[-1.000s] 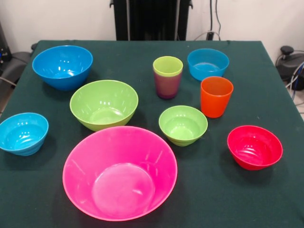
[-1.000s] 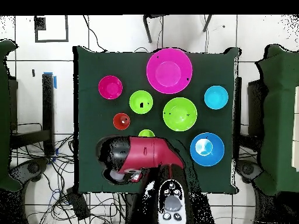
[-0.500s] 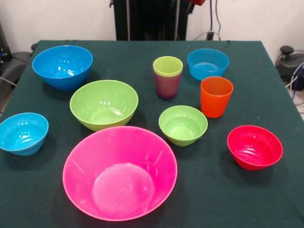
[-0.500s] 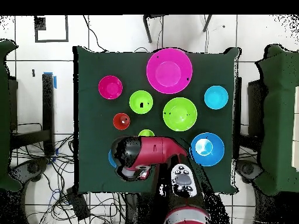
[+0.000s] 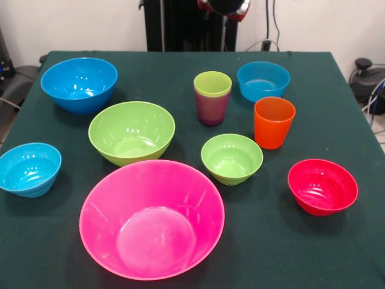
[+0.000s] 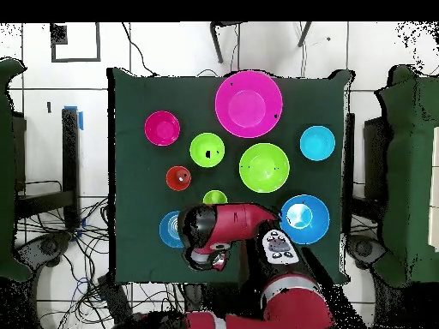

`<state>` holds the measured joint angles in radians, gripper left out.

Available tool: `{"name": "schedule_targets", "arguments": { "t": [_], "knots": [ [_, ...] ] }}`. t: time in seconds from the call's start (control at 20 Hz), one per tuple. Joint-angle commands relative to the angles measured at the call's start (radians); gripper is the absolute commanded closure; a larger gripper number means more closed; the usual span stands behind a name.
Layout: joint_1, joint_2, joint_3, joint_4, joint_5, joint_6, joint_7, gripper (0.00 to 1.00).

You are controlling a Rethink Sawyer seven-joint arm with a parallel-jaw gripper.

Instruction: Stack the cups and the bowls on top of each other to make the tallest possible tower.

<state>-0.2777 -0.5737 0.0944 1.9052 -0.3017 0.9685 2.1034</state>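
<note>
Currently nothing is stacked except one pair of cups. On the dark green table (image 5: 180,66), front view, the huge pink bowl (image 5: 151,218) sits nearest the camera, slightly left of centre, upright and empty. Just behind it, to the left, stands the large green bowl (image 5: 132,131); the large blue bowl (image 5: 79,83) is farther back on the left. One small light-blue bowl (image 5: 29,168) lies near the left edge, the other (image 5: 263,80) at the far right of centre. The small green bowl (image 5: 231,158) sits just right of the pink bowl's far rim, apart from it. The small red bowl (image 5: 322,186) is on the near right, well apart from the rest.

The lime green cup (image 5: 212,85) is nested inside the purple cup (image 5: 211,107), both upright near the table's middle. The orange cup (image 5: 274,122) stands alone to their right, between the far light-blue bowl and the small green bowl.

The red and black arm (image 6: 225,230) shows in the overhead view above the table's robot-side edge, covering part of the nested cups and of a light-blue bowl. In the front view only its rounded end (image 5: 224,7) appears at the top edge. The gripper's fingers are not visible, so whether the hand is open or closed cannot be told.
</note>
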Motion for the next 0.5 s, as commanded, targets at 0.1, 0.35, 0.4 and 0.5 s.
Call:
{"name": "schedule_targets", "arguments": {
  "t": [0.1, 0.35, 0.4, 0.5],
  "knots": [
    [-0.050, 0.117, 0.148, -0.144, -0.106, -0.077, -0.217, 0.00],
    [-0.072, 0.185, 0.187, -0.265, -0.119, 0.046, -0.254, 0.00],
    [-0.071, 0.198, 0.192, -0.292, -0.127, 0.067, -0.261, 0.00],
    [-0.074, 0.226, 0.202, -0.339, -0.135, 0.102, -0.276, 0.00]
  ]
}}
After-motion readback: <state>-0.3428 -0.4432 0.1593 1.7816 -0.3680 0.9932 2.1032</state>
